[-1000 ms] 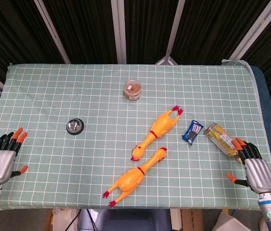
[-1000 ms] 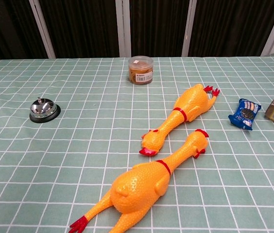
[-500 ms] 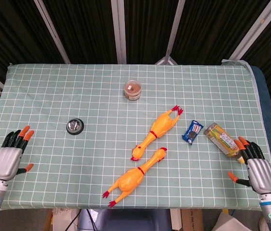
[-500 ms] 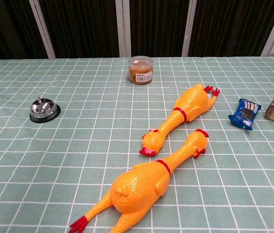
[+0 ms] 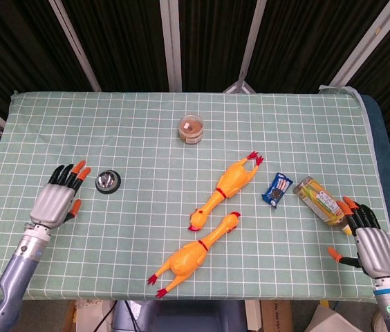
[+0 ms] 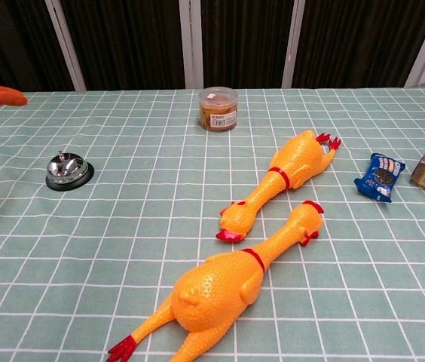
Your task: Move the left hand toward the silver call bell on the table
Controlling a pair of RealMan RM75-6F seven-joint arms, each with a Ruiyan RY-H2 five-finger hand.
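Observation:
The silver call bell (image 5: 108,182) sits on a black base on the left part of the green checked table; the chest view shows the bell (image 6: 68,172) too. My left hand (image 5: 59,199) hovers just left of it, fingers apart and holding nothing, its orange fingertips (image 5: 79,169) a short gap from the bell. In the chest view only those fingertips (image 6: 1,93) show at the left edge. My right hand (image 5: 370,245) stays open over the table's front right corner, next to a yellow-labelled jar.
Two orange rubber chickens (image 5: 227,188) (image 5: 192,253) lie diagonally in the middle. A small round jar (image 5: 191,128) stands behind them. A blue snack pack (image 5: 276,189) and a yellow-labelled jar (image 5: 318,200) lie at the right. The table's left edge (image 5: 1,159) is close to my left arm.
My left hand has moved right and away from the front left corner, toward the bell, and its fingertips now show in the chest view. The right hand has barely moved.

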